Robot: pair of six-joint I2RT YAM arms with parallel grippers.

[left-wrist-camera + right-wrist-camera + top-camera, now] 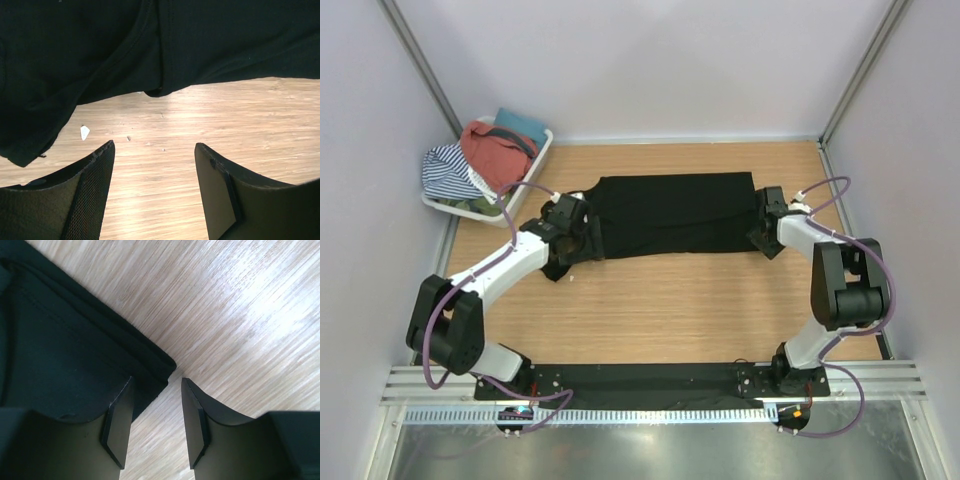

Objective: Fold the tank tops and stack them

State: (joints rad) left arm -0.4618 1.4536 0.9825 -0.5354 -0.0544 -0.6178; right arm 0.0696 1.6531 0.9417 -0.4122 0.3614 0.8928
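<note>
A black tank top (670,212) lies spread flat across the middle of the wooden table. My left gripper (565,235) hovers at its left end, where the strap part bunches. In the left wrist view its fingers (100,175) stand partly open over bare wood, and the black cloth (150,45) lies just ahead of them. My right gripper (765,225) is at the top's right edge. It is open, and a corner of the cloth (75,355) reaches the gap at its fingertips (122,405). A rust-red tank top (495,155) sits heaped in the basket.
A white plastic basket (542,150) stands at the back left corner, also holding a striped cloth (450,172) and a teal cloth (520,125). Grey walls close the table on three sides. A small white scrap (85,132) lies on the wood.
</note>
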